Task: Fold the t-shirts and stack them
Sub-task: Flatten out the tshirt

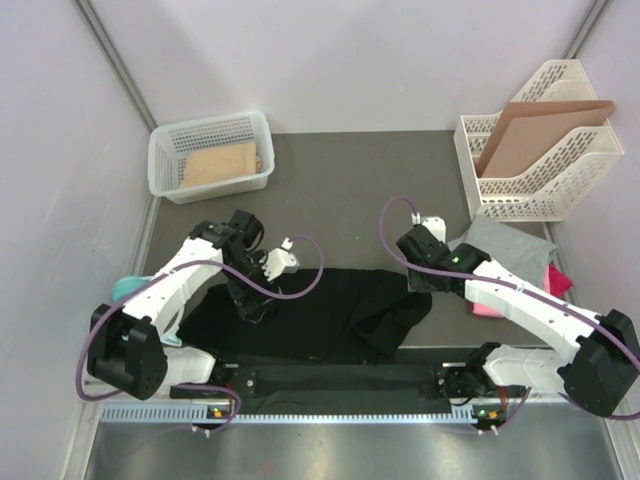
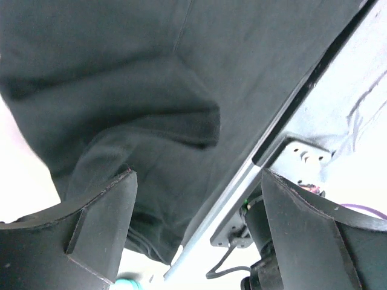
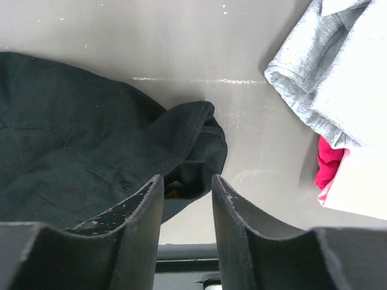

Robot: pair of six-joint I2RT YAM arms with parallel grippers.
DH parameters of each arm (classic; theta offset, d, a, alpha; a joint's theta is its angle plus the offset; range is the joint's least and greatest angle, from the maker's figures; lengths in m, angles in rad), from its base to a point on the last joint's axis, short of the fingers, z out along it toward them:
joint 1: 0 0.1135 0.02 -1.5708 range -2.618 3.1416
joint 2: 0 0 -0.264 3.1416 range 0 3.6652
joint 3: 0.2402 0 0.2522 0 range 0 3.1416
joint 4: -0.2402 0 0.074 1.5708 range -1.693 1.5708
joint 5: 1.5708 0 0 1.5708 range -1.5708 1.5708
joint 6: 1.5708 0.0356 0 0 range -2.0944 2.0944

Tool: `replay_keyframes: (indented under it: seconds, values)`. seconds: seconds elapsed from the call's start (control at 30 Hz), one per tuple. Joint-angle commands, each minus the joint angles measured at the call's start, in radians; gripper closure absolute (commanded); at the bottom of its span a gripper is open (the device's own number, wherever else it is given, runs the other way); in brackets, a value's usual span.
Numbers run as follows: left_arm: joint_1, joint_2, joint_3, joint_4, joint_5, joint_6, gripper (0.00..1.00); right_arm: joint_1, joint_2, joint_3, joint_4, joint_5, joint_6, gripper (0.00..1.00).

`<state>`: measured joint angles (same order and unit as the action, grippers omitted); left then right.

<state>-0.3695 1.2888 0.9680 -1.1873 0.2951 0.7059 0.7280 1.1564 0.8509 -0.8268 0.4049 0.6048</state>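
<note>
Large t-shirt (image 1: pixel 330 315) left of heaped t-shirts (image 1: pixel 512 250)

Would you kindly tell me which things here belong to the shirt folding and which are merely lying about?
Job: black t-shirt, grey t-shirt, pink t-shirt.
Lying about: white basket, file rack, cardboard sheet.

Pale lilac walls (image 1: pixel 350 60) on three sides, plain. Dark grey tabletop (image 1: pixel 350 190) under soft, even light, with faint glare. White perforated basket (image 1: pixel 215 188) far left. White slotted file rack (image 1: pixel 520 200) far right, holding brown cardboard (image 1: pixel 530 130).
</note>
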Motion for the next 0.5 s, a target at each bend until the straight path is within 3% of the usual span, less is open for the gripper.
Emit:
replay_keyframes:
  seconds: [0.0, 0.17, 0.27, 0.3, 0.4, 0.43, 0.47]
  values:
    - [-0.052, 0.041, -0.008, 0.110, 0.007, -0.054, 0.11, -0.015, -0.007, 0.013, 0.034, 0.002, 0.004, 0.59]
    - [-0.059, 0.102, -0.008, 0.216, 0.001, -0.091, 0.14, -0.015, -0.003, 0.007, 0.057, -0.050, -0.002, 0.47]
    - [-0.059, 0.130, -0.012, 0.233, -0.011, -0.101, 0.37, -0.013, 0.012, -0.010, 0.103, -0.116, -0.010, 0.39]
    - [-0.059, 0.135, -0.011, 0.232, -0.017, -0.106, 0.55, -0.013, 0.015, -0.016, 0.118, -0.133, -0.010, 0.38]
    - [-0.059, 0.147, -0.017, 0.236, -0.047, -0.121, 0.82, -0.013, 0.038, -0.033, 0.172, -0.196, -0.011, 0.38]
    - [-0.059, 0.144, -0.021, 0.242, -0.056, -0.125, 1.00, -0.012, 0.042, -0.036, 0.181, -0.231, -0.010, 0.38]
    - [-0.059, 0.139, -0.026, 0.250, -0.059, -0.132, 1.00, -0.007, 0.048, -0.036, 0.196, -0.244, -0.008, 0.38]
